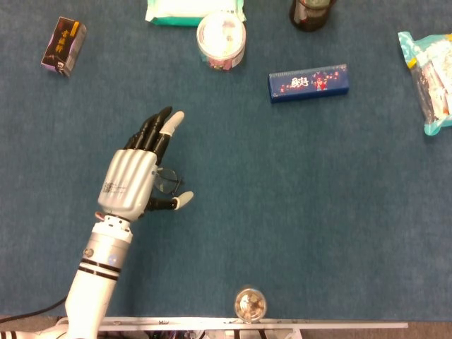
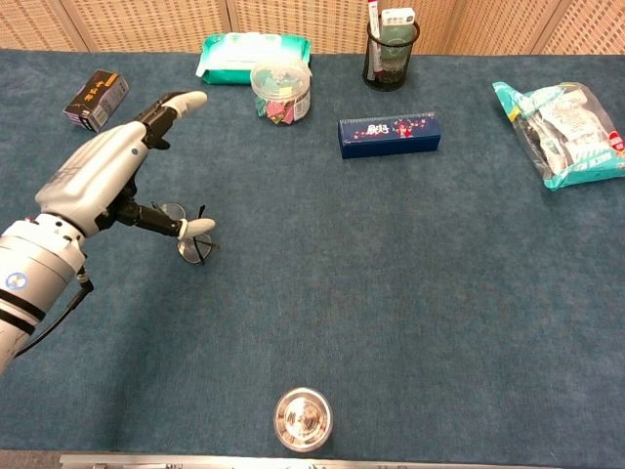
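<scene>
— Over the near-left of the counter (image 1: pixel 296 183), what is the left hand (image 1: pixel 131 180) doing?

— It hovers flat above the glasses (image 2: pixel 187 234), fingers stretched and spread, thumb out to the side, holding nothing.

— So the pick-up isn't made?

— Not yet, I'd judge. The glasses lie on the blue cloth, mostly hidden under the palm in the head view, with one lens showing by the thumb. Closing on them and lifting are left.
</scene>
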`<control>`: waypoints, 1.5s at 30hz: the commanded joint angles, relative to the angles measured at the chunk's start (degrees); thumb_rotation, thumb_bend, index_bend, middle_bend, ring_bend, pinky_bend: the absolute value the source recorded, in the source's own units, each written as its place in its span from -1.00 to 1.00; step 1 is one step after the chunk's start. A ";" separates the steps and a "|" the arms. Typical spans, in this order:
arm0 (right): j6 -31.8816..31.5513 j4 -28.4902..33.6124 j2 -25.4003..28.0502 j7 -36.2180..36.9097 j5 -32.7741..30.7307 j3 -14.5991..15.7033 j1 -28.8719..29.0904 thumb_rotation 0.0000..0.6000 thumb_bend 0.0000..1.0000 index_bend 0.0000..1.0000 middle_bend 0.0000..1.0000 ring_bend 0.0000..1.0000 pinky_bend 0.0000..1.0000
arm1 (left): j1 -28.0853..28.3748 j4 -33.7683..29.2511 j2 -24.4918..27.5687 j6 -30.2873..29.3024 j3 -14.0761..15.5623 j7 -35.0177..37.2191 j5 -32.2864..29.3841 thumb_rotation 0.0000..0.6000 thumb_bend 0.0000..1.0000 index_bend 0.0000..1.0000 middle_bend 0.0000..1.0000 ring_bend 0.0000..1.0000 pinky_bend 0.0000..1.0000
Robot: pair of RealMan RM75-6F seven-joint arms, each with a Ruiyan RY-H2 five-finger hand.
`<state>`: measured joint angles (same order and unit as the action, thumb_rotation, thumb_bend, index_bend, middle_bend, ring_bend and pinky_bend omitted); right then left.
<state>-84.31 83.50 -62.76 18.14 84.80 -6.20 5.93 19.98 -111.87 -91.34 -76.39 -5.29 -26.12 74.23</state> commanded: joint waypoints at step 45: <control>0.30 -1.47 -1.16 1.97 0.06 0.38 -0.13 1.00 -0.56 -0.13 -0.22 -0.32 0.16 | 2.78 2.76 -4.58 1.64 -1.66 -0.51 -2.86 1.00 -0.93 -1.00 -1.00 -0.90 -0.64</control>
<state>-84.03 82.03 -63.91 20.14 84.87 -5.81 5.80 22.70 -109.22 -95.94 -74.85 -6.89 -26.74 71.49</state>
